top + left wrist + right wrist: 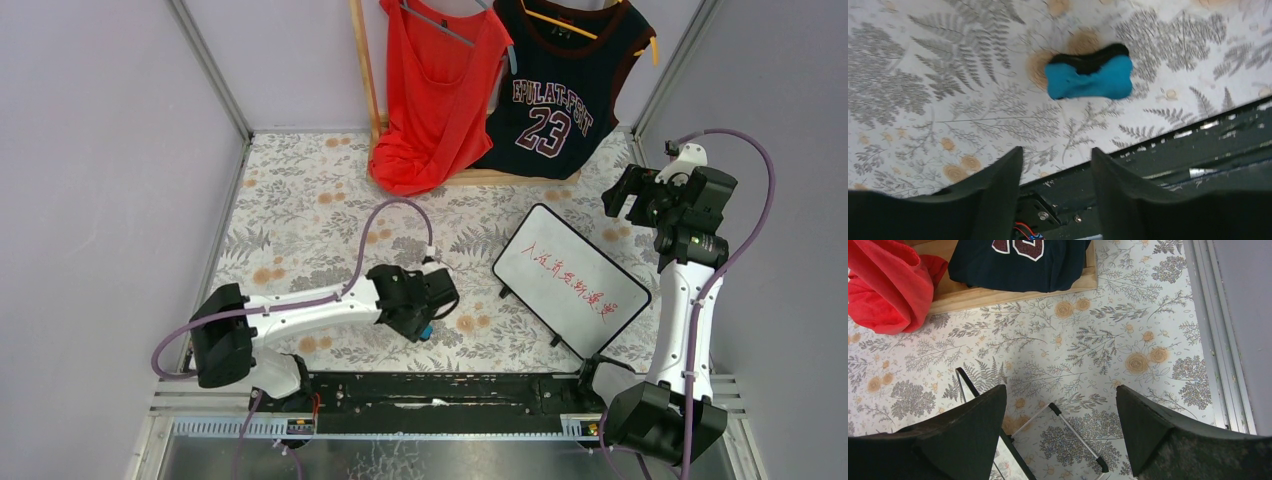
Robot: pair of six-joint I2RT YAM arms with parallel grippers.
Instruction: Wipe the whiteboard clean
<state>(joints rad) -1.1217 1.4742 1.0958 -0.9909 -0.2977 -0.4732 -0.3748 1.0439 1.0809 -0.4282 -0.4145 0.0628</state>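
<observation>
Left gripper is hovering over the table, jaws parted a moderate way with nothing between them. A blue eraser is lying just ahead of its fingertips, near the black rail along the table's near edge. Right gripper is hanging high, jaws spread wide and empty, above the table beyond the whiteboard.

The whiteboard is sitting on the right half of the table, turned at an angle, with red writing running across its face. It is looking light, stiff and slick-faced. On its small feet it is likely to skate or tip under a sideways wipe. Pinning it by the frame at a corner, clear of the writing, is looking like the safest hold.

Room is lying open between eraser and whiteboard. The right wall is crowding the board's outer side, and the jerseys are hanging well behind it.
</observation>
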